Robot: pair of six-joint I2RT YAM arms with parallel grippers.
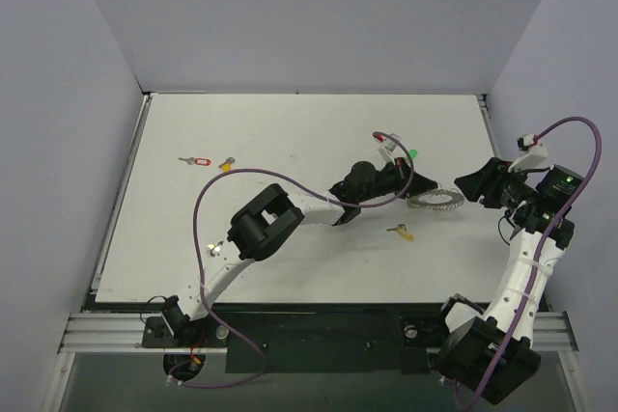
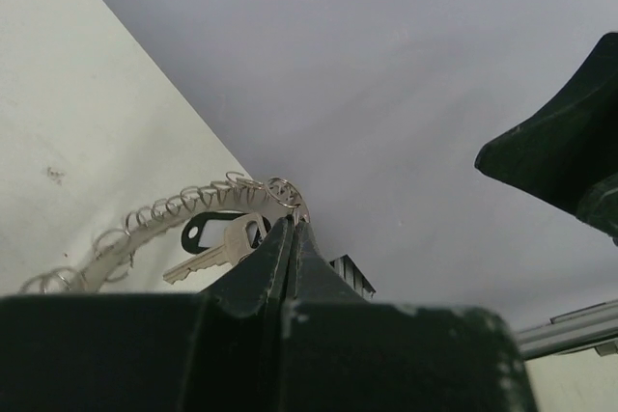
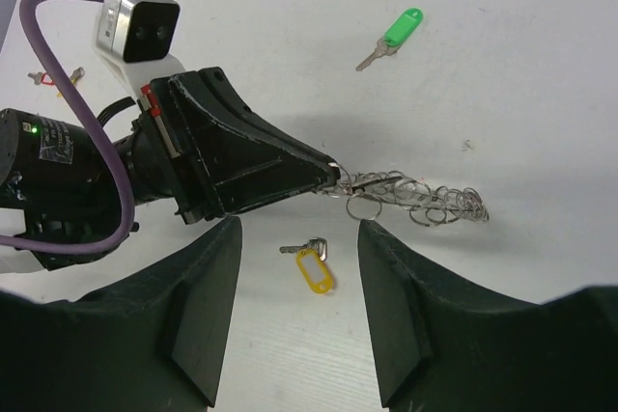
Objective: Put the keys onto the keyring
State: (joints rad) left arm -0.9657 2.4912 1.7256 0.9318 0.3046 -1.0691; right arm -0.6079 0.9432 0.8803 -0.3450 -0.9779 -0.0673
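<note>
Even, diffuse overhead light; the white table (image 1: 290, 142) is bright, without glare, and shadows are soft and faint. In the left wrist view the left tool (image 2: 293, 227) looks dark, slightly soft.

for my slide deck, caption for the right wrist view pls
Left gripper clamps the wire keyring; green-tagged key and yellow-tagged key lie loose nearby, right gripper open.

Five keys: red key (image 1: 198, 160), orange-yellow key (image 1: 227, 165), green key (image 1: 412, 152), yellow key (image 1: 404, 232), black key (image 2: 224, 248). One keyring (image 1: 436, 205).
</note>
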